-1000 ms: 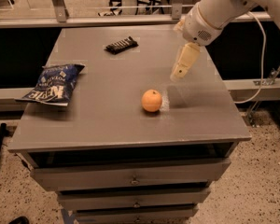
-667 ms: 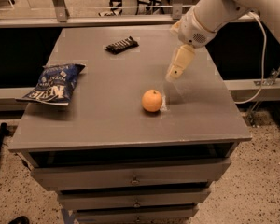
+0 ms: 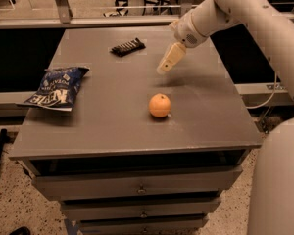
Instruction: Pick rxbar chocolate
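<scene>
The rxbar chocolate (image 3: pixel 128 47) is a thin black bar with white lettering. It lies flat near the far edge of the grey table (image 3: pixel 112 126), left of centre. My gripper (image 3: pixel 163 69) hangs above the table on the white arm, to the right of the bar and a little nearer than it, with a clear gap between them. It points down and to the left and holds nothing.
An orange (image 3: pixel 159 105) sits mid-table, in front of the gripper. A blue crinkled chip bag (image 3: pixel 56 87) lies at the left edge. Drawers run below the tabletop. A metal rail runs behind the table.
The gripper and arm have moved left and toward the far side of the table, closer to the bar. The bar, the orange and the bag have not moved.
</scene>
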`<state>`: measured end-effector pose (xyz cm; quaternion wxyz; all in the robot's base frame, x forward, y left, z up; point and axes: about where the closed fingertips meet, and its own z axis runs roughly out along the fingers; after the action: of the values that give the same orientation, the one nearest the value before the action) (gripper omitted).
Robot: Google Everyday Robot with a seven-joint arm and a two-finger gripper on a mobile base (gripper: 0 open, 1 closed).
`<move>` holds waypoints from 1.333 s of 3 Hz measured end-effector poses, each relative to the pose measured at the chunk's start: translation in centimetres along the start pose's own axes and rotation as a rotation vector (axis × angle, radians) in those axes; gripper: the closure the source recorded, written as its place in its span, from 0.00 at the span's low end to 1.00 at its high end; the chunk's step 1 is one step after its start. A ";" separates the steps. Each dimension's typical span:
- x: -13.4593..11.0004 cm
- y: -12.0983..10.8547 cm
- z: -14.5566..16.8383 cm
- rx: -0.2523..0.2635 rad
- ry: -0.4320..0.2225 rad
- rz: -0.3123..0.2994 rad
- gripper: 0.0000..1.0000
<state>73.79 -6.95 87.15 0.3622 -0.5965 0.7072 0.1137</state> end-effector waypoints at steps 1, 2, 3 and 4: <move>-0.6 -3.1 2.1 0.042 -0.115 0.109 0.00; -1.4 -5.3 3.9 0.055 -0.252 0.251 0.00; -2.7 -6.6 5.6 0.075 -0.304 0.335 0.00; -4.1 -7.2 7.6 0.093 -0.303 0.363 0.00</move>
<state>83.38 -1.21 86.39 0.4648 -0.4182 0.7450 0.2325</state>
